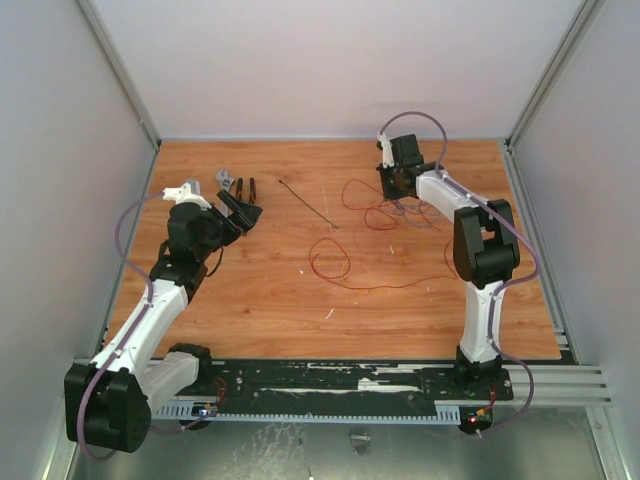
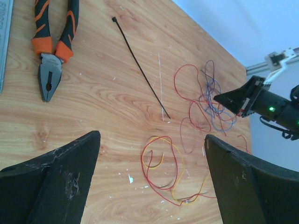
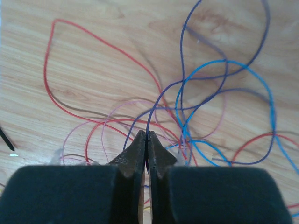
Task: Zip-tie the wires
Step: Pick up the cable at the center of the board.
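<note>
The wires (image 1: 380,212) lie as a loose tangle of thin red, purple and blue strands at the right of the table, with a separate red and yellow loop (image 1: 329,259) nearer the middle. My right gripper (image 3: 147,136) is shut on a purple wire (image 3: 161,100) of the tangle; it sits over the tangle's far side (image 1: 392,188). The zip tie (image 1: 307,204), a thin dark strip, lies diagonally left of the tangle, also in the left wrist view (image 2: 139,66). My left gripper (image 1: 243,213) is open and empty, hovering left of the zip tie, near the pliers.
Orange-handled pliers (image 2: 53,46) and a grey wrench (image 1: 227,180) lie at the far left of the table. White walls and metal rails (image 1: 128,270) enclose the wooden table (image 1: 280,300). Small white flecks dot the wood.
</note>
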`<state>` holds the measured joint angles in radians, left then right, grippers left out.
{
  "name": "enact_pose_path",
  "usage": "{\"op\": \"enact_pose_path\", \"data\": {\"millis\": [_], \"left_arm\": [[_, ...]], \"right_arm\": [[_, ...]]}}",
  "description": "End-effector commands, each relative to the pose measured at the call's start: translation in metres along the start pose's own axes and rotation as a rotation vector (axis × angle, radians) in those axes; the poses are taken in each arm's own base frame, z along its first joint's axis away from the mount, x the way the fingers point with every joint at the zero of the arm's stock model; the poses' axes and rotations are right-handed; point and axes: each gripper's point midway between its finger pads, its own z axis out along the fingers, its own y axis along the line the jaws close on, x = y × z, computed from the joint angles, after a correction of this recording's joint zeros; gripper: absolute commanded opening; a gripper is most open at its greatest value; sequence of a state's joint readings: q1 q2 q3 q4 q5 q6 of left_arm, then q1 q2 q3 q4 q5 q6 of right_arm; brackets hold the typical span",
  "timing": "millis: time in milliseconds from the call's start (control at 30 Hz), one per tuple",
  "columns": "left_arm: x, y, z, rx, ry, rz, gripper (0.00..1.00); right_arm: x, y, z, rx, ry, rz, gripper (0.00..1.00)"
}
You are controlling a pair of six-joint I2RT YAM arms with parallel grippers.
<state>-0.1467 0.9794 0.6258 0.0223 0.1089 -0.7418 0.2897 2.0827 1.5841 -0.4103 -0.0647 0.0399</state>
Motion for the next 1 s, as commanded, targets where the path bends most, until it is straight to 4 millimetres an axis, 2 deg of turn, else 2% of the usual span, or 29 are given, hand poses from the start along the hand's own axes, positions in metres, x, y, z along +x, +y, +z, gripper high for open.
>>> {"op": "enact_pose_path", "data": {"millis": [0, 133, 333, 433, 500, 567, 667, 833, 967], "left_arm": [[-0.004, -0.005, 0.0, 0.032, -0.014, -0.005, 0.98], [-0.01, -0.013, -0.001, 0.055, -0.024, 0.004, 0.98], [-0.032, -0.031, -0.006, 0.108, -0.094, 0.01, 0.98], [-0.043, -0.044, -0.008, 0.149, -0.133, -0.006, 0.98], [-0.049, -0.054, -0.009, 0.187, -0.144, -0.013, 0.98], [-0.05, -0.063, -0.008, 0.227, -0.137, -0.018, 0.98], [-0.044, -0.074, -0.001, 0.292, -0.086, -0.018, 0.98], [-0.03, -0.098, 0.009, 0.401, 0.011, 0.012, 0.98], [-0.017, -0.116, 0.017, 0.436, 0.049, 0.059, 0.98]], "right_arm": [[-0.076, -0.007, -0.059, 0.063, -0.183, -0.028, 0.0], [-0.135, -0.011, -0.11, 0.098, -0.345, -0.048, 0.0], [-0.237, -0.007, -0.215, 0.118, -0.68, -0.103, 0.0], [-0.275, 0.002, -0.271, 0.096, -0.84, -0.123, 0.0], [-0.293, 0.009, -0.308, 0.072, -0.95, -0.128, 0.0], [-0.301, 0.022, -0.338, 0.017, -1.035, -0.139, 0.0], [-0.3, 0.037, -0.36, -0.061, -1.1, -0.163, 0.0], [-0.295, 0.042, -0.366, -0.086, -1.095, -0.172, 0.0], [-0.299, 0.044, -0.378, -0.09, -1.132, -0.182, 0.0]]}}
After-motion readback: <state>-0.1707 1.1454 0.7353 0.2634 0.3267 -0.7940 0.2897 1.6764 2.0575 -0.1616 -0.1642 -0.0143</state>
